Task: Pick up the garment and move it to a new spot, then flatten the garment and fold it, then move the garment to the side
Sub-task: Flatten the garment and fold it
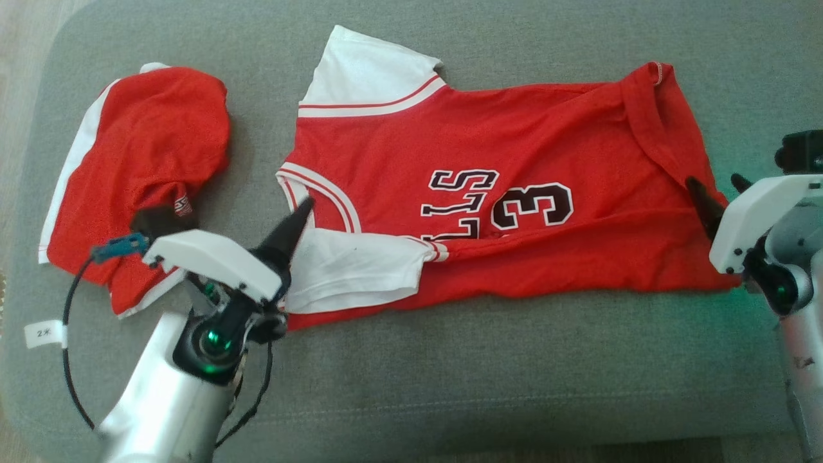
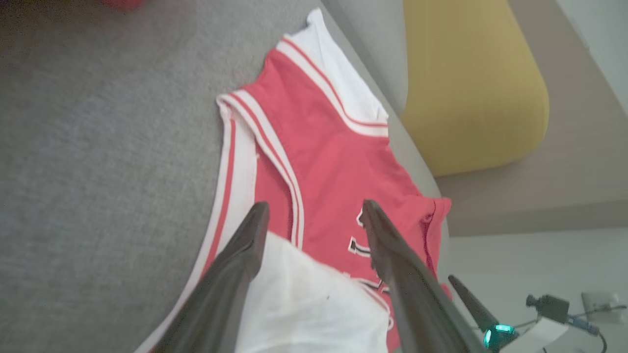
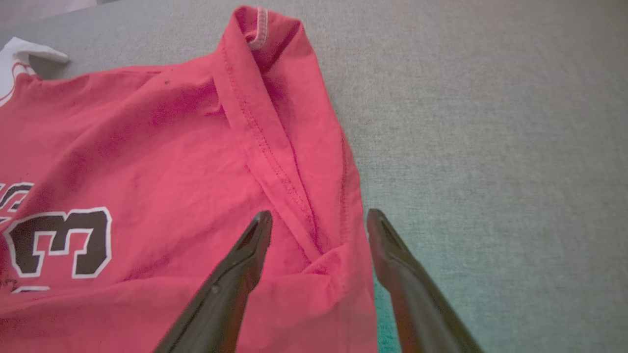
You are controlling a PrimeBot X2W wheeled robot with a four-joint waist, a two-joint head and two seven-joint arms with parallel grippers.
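Note:
The garment [image 1: 398, 148] is a red jersey with white sleeves and a black "3", spread lengthwise on the grey cushion [image 1: 450, 373]. My left gripper [image 1: 292, 225] stands open at its collar end. In the left wrist view its fingers [image 2: 314, 206] straddle the folded-in white sleeve [image 2: 304, 304] without pinching it. At the hem end my right gripper [image 1: 715, 183] is open too. The right wrist view has it [image 3: 319, 214] spread either side of a folded-over hem corner [image 3: 324, 255], with the garment [image 3: 147, 162] lying slack.
A second red piece with white trim [image 1: 148, 161] lies crumpled at the cushion's left end, beside my left wrist. A yellow cushion [image 2: 471, 83] sits beyond the far edge. The cushion's near edge runs well below the jersey.

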